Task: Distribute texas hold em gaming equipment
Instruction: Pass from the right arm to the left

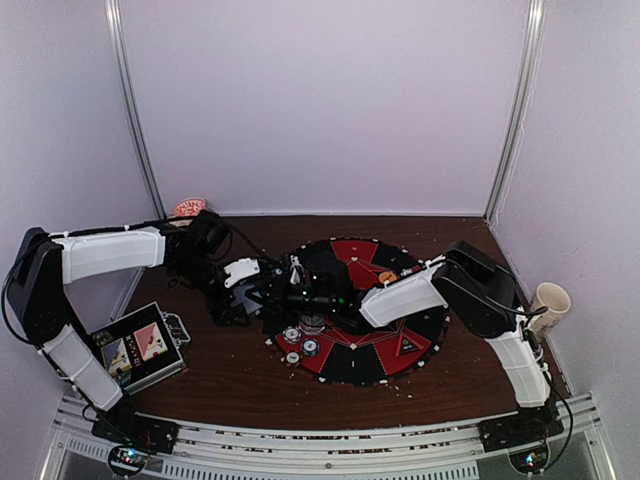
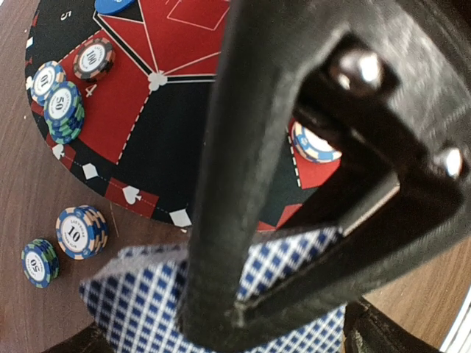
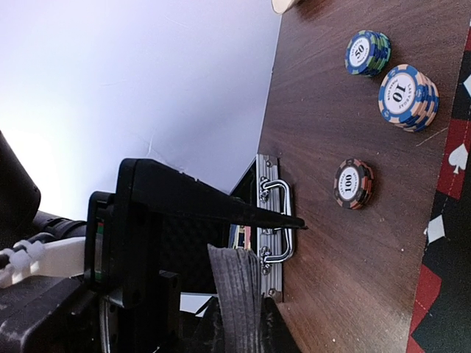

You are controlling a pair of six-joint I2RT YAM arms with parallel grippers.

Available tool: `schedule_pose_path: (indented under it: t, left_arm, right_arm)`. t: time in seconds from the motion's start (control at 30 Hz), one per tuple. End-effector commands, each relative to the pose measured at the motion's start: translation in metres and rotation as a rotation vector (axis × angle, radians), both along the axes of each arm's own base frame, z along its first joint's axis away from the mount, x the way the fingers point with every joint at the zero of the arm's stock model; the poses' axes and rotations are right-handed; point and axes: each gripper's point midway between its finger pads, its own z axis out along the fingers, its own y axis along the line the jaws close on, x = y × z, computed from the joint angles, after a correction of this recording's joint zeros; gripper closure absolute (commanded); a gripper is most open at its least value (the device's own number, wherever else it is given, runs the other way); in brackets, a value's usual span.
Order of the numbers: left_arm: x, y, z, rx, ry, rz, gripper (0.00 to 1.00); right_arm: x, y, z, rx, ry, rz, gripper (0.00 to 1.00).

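My right gripper (image 3: pixel 247 312) is shut on a deck of blue-checked playing cards (image 2: pixel 140 309), seen edge-on as a grey stack (image 3: pixel 239 283). My left gripper (image 2: pixel 224 344) stands open astride that deck over the table, just off the mat's left rim; one of its fingers (image 3: pixel 221 209) reaches past the deck. In the top view the two grippers (image 1: pixel 262 292) (image 1: pixel 300 297) meet. Poker chips (image 2: pixel 62 110) sit on the round red-and-black mat (image 1: pixel 355 365). More chip stacks (image 2: pixel 79 232) (image 3: pixel 353 184) stand on the wood beside it. A blue button (image 2: pixel 118 6) lies on the mat.
A metal case (image 1: pixel 140 345) with card pictures lies at the near left, its handle (image 3: pixel 274 220) facing the mat. A beige mug (image 1: pixel 548 300) stands at the right table edge. An orange button (image 1: pixel 387 277) rests on the mat's far side. White walls enclose the table.
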Motion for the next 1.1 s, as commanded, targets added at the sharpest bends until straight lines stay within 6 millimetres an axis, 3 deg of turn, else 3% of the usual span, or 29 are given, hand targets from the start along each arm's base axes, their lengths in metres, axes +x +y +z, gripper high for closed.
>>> schedule_pose_path:
  t: [0.0, 0.23, 0.3, 0.43, 0.8, 1.07]
  left_arm:
    - [0.008, -0.006, -0.001, 0.006, -0.046, -0.008, 0.1]
    - [0.007, -0.006, -0.002, 0.011, -0.047, -0.007, 0.24]
    - [0.007, -0.006, -0.004, 0.015, -0.045, -0.005, 0.25]
    - [0.006, -0.005, -0.005, 0.015, -0.046, -0.004, 0.16]
    - [0.002, -0.014, 0.002, -0.056, -0.058, -0.023, 0.27]
    - [0.004, -0.025, 0.025, -0.166, -0.142, -0.037, 0.31]
  right_arm:
    - [0.0, 0.003, 0.047, 0.086, -0.053, -0.005, 1.0]
    - [-0.002, 0.003, 0.048, 0.086, -0.053, -0.003, 1.0]
    - [-0.002, 0.003, 0.047, 0.086, -0.051, -0.003, 1.0]
    - [-0.002, 0.002, 0.048, 0.089, -0.054, -0.005, 1.0]
    - [-0.003, -0.005, 0.05, 0.104, -0.049, -0.02, 1.0]
    - [-0.001, -0.013, 0.046, 0.116, -0.034, -0.038, 1.0]
